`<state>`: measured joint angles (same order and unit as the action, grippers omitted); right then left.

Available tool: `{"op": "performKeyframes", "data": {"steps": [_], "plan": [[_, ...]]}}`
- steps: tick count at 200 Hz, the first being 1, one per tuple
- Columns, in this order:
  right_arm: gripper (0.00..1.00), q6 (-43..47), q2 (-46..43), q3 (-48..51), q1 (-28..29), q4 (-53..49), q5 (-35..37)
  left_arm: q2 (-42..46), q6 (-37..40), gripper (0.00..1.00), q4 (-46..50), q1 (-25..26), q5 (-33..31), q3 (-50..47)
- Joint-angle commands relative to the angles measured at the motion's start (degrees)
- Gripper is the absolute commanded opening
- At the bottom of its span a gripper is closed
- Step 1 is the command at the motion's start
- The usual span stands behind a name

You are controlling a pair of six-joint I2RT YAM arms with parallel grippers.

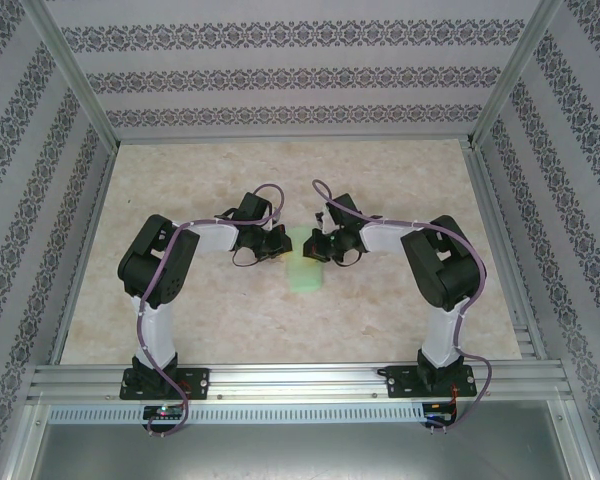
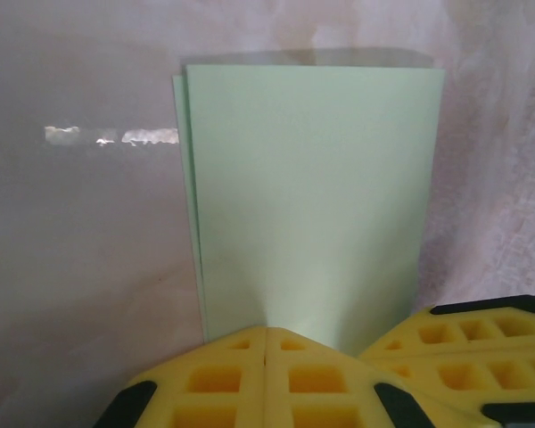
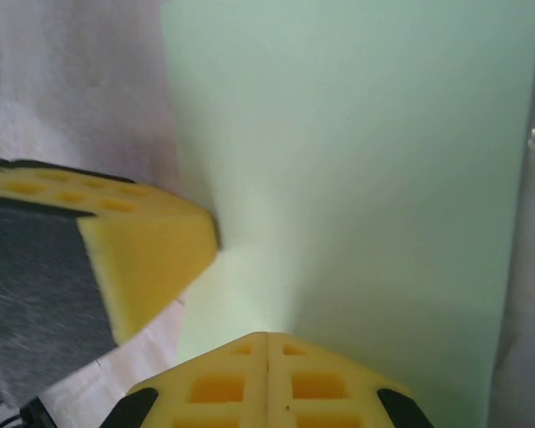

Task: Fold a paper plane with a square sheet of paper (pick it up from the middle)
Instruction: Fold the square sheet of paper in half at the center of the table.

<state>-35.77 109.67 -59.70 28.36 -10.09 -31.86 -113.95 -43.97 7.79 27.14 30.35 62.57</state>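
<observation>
The square sheet of paper (image 1: 305, 268) is pale mint green and lies doubled over into a tall rectangle on the table between my two grippers. In the left wrist view the sheet (image 2: 308, 196) shows two layers, slightly offset along its left edge. My left gripper (image 2: 266, 329) is shut, its yellow fingertips pinching the sheet's near edge, and a faint crease runs up from them. My right gripper (image 3: 267, 334) is also shut on the sheet (image 3: 366, 178), with a soft ridge rising to its tips. The two grippers (image 1: 280, 245) (image 1: 317, 247) nearly touch. A paper plane is out of view.
The pale marbled tabletop (image 1: 280, 170) stretches all round the sheet. Patterned walls and aluminium posts (image 1: 80, 90) box in the workspace, with a metal rail (image 1: 300, 385) along the near edge. Cables loop over both wrists.
</observation>
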Motion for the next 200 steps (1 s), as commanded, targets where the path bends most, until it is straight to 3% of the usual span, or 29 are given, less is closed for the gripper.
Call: {"op": "performKeyframes", "data": {"steps": [1,98,200], "plan": [[0.03,3.46,0.16,0.77,-0.32,-1.42,-1.9,-7.43,1.28,0.0,16.18,0.74,-10.24,-5.08],[0.04,5.88,-1.97,5.12,-1.03,-4.41,-2.44,-7.95,0.85,0.0,15.89,0.84,-10.48,-5.35],[0.04,5.35,-11.39,17.3,-1.16,-8.33,-1.17,-8.26,0.72,0.0,15.5,0.8,-10.68,-5.66]]}}
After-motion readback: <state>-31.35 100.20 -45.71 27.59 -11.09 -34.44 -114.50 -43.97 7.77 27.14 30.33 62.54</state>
